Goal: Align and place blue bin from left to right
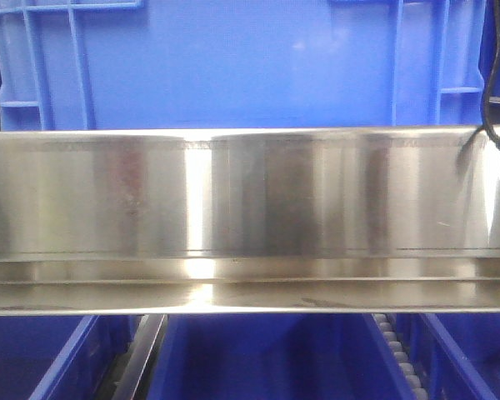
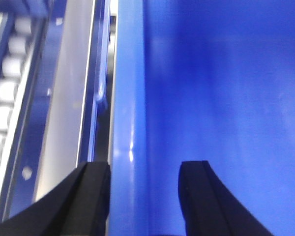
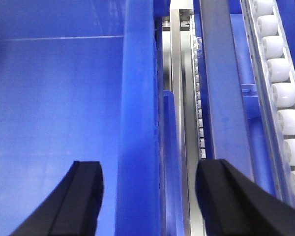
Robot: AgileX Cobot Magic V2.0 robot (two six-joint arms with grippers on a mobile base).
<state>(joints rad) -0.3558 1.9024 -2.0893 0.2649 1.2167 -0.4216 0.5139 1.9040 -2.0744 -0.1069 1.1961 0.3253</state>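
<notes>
Both sets of jaws are wide apart. The left gripper (image 2: 145, 169) straddles one side rim of the blue bin (image 1: 233, 67) and the right gripper (image 3: 148, 167) straddles the opposite rim, neither pinching yet. I'd close both evenly at matching height so the crate doesn't skew, since that glossy plastic looks slippy. Thick flat rim, smooth walls. Bin sits between white rollers (image 3: 280, 93), behind a shiny steel rail (image 1: 250, 192).

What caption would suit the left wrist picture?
Left claw open, straddling the blue bin rim beside a roller track.
</notes>
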